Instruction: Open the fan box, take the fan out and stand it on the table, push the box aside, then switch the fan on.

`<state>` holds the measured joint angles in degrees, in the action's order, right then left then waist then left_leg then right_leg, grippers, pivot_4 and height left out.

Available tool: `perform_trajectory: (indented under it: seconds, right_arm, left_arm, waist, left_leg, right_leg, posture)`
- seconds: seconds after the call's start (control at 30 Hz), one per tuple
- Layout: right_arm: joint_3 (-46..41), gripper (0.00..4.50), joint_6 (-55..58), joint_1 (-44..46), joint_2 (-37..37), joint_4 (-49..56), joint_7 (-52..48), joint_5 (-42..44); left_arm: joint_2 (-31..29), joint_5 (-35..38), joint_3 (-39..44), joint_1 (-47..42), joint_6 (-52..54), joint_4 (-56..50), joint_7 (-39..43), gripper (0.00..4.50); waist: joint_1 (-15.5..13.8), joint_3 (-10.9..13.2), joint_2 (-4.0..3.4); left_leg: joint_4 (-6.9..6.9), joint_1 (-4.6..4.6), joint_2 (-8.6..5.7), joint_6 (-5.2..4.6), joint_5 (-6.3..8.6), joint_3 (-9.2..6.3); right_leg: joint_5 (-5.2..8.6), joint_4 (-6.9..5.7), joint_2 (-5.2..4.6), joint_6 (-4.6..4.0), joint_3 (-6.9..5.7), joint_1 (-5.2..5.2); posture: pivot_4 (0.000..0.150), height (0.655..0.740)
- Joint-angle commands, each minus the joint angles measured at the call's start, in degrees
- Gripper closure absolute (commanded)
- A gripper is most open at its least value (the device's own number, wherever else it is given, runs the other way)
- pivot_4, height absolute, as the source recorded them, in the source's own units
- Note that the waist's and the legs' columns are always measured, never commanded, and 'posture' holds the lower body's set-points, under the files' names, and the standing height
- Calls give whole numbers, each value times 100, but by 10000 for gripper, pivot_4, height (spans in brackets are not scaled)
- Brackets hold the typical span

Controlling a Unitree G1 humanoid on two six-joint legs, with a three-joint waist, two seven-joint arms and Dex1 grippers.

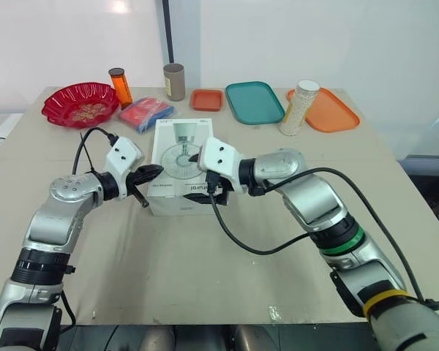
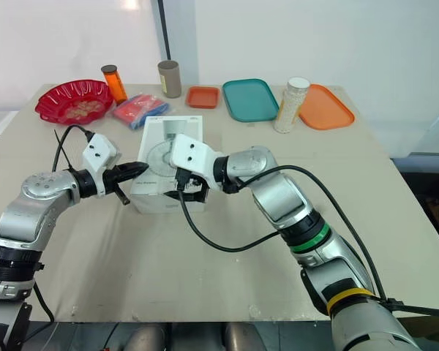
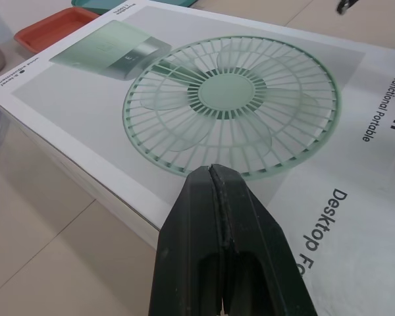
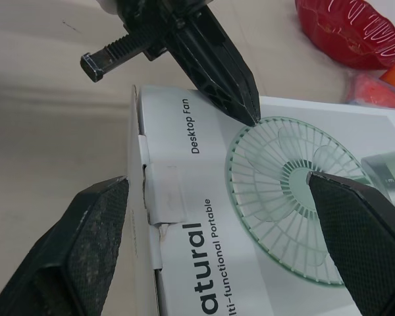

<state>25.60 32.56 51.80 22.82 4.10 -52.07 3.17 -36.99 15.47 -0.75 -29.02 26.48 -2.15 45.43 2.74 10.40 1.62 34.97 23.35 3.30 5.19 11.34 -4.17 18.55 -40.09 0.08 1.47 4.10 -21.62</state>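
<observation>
Fan box [image 1: 177, 157] lies flat mid-counter [image 1: 205, 256], closed, printed fan face up. Its long axis runs 6–12 o'clock. The "natural / Desktop Fan" lettering sits at the 6 o'clock end, and the printed fan base is toward 12. The end-flap tab at 6 o'clock is still tucked in.

Left arm: comes in from 8 o'clock with the elbow bent and the forearm roughly level. The left end effector [image 1: 156, 171] points toward 3 o'clock across the box's 9 o'clock edge. Its fingers are pressed together, and the tip is over the rim of the printed grille. Can't tell whether it touches the lid.

Right arm: comes in from 5 o'clock with the elbow bent and the forearm swung toward 9. The wrist is over the box's 6 o'clock end. The right end effector [image 1: 211, 191] has its fingers wide apart, holding nothing. One finger is out past the flap end and the other is over the top face.

At 12 o'clock:
- red bowl [image 1: 80, 104]
- orange bottle [image 1: 120, 86]
- red-blue packet [image 1: 146, 112]
- brown tube [image 1: 175, 81]
- small orange tray [image 1: 207, 99]
- teal tray [image 1: 254, 102]
- white-capped bottle [image 1: 300, 107]
- large orange tray [image 1: 329, 110]
</observation>
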Motion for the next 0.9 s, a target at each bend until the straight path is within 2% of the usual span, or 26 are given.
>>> perform_trajectory:
  seconds: [0.03,0.43,0.9]
  right_arm:
    - [65,644,-89,199,-67,-66,39,-196]
    - [166,644,-183,277,-214,-423,76,-657]
    - [-125,644,-81,516,-360,-803,244,-743]
  left_arm:
    - [-53,-123,-138,93,91,-126,28,44461]
    - [13,-293,-223,22,188,-72,-11,44461]
    - [-26,-425,-380,150,-92,-28,190,44461]
  waist:
    - [0,0,0]
    - [0,-1,0]
    - [0,-1,0]
  left_leg:
    - [0,0,0,0,0,0]
    - [1,-5,0,0,0,0]
    - [3,-7,-1,0,0,-1]
  right_leg:
    - [0,0,0,0,0,0]
    - [0,-3,0,0,0,4]
    - [0,-4,-1,0,-1,8]
  posture:
    - [1500,7400]
    - [1500,7400]
    - [1500,7400]
